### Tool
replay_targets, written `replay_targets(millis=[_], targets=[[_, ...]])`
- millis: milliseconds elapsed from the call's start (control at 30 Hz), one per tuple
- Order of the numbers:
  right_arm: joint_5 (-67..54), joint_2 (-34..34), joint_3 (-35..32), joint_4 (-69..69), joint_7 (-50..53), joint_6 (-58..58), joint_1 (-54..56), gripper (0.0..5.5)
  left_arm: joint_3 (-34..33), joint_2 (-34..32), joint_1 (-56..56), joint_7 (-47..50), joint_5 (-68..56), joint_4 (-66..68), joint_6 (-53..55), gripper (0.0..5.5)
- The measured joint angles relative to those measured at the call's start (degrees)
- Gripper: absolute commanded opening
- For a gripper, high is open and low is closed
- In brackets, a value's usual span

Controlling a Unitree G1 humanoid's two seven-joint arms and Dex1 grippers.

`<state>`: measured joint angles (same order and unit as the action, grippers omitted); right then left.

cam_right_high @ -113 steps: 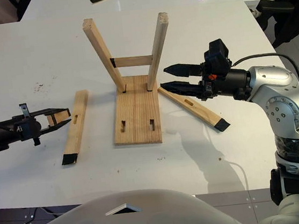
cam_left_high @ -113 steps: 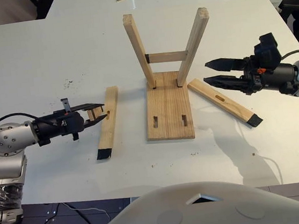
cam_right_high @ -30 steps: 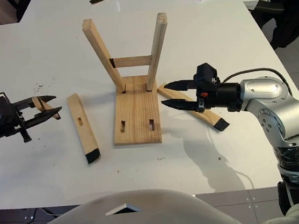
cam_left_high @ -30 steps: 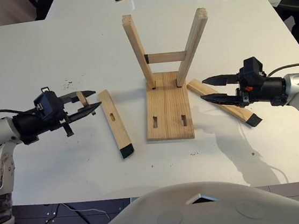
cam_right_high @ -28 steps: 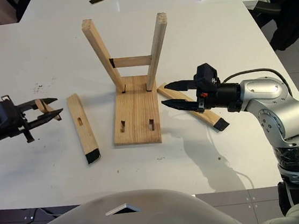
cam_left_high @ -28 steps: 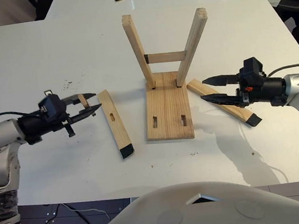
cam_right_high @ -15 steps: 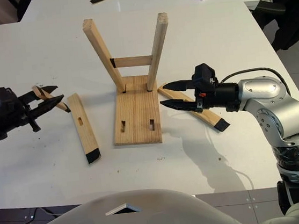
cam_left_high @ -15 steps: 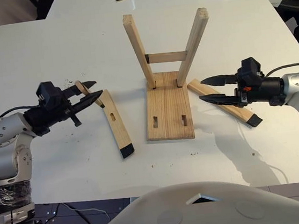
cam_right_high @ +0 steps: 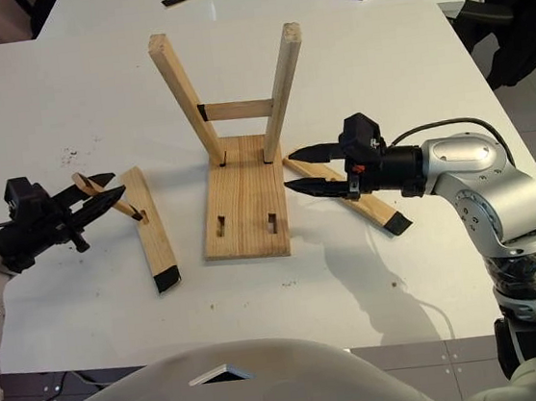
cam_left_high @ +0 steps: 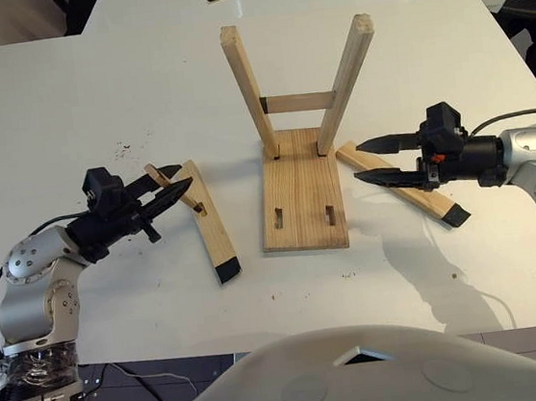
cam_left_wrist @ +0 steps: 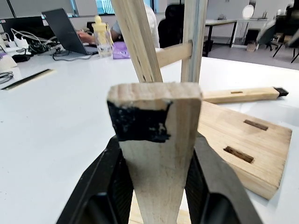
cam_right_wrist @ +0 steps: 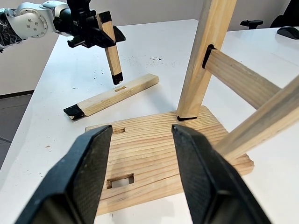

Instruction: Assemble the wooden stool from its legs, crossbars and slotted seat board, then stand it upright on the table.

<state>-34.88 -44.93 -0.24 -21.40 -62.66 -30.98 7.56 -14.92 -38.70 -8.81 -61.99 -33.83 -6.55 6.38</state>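
Crossbar (cam_right_wrist: 111, 51): gripped by left end effector (cam_left_high: 176, 179), tilted, lower tip close over slot (cam_left_high: 201, 209) of leg (cam_left_high: 214, 236) that lay flat on bench (cam_left_high: 63, 98). Right end effector (cam_left_high: 370, 160) gaped, empty.

You get bright, even light from overhead, and the white counter (cam_left_high: 62, 88) reads evenly white. Shadows are pale and soft-edged: a faint one spreads from under the right arm toward the near edge of the counter. On the left wrist camera, the short pale wooden bar with a black-painted end (cam_left_wrist: 156, 149) is sharp, while the office behind it looks hazy. The right gripper (cam_right_wrist: 142, 128) shows black fingers (cam_right_wrist: 88, 177) softened by closeness.
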Motion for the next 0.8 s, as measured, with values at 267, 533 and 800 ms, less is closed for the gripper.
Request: replay_targets(millis=[267, 533, 800], targets=[[1.2, -0.2, 0.4, 1.1, -1.3, 1.2, 0.3, 2.36, 1.2, 1.5, -0.3, -0.7, 1.8, 0.9, -3.1, 1.30], [1.2, -0.2, 0.4, 2.2, -2.4, 1.4, 1.4, 2.36, 2.7, 1.7, 0.6, -2.0, 4.1, 3.0, -7.2, 1.30], [1.3, -0.2, 0.8, 2.3, -2.7, 1.4, 2.3, 2.36, 5.6, 2.5, 3.0, -4.3, 6.3, 8.1, -15.2, 1.30]])
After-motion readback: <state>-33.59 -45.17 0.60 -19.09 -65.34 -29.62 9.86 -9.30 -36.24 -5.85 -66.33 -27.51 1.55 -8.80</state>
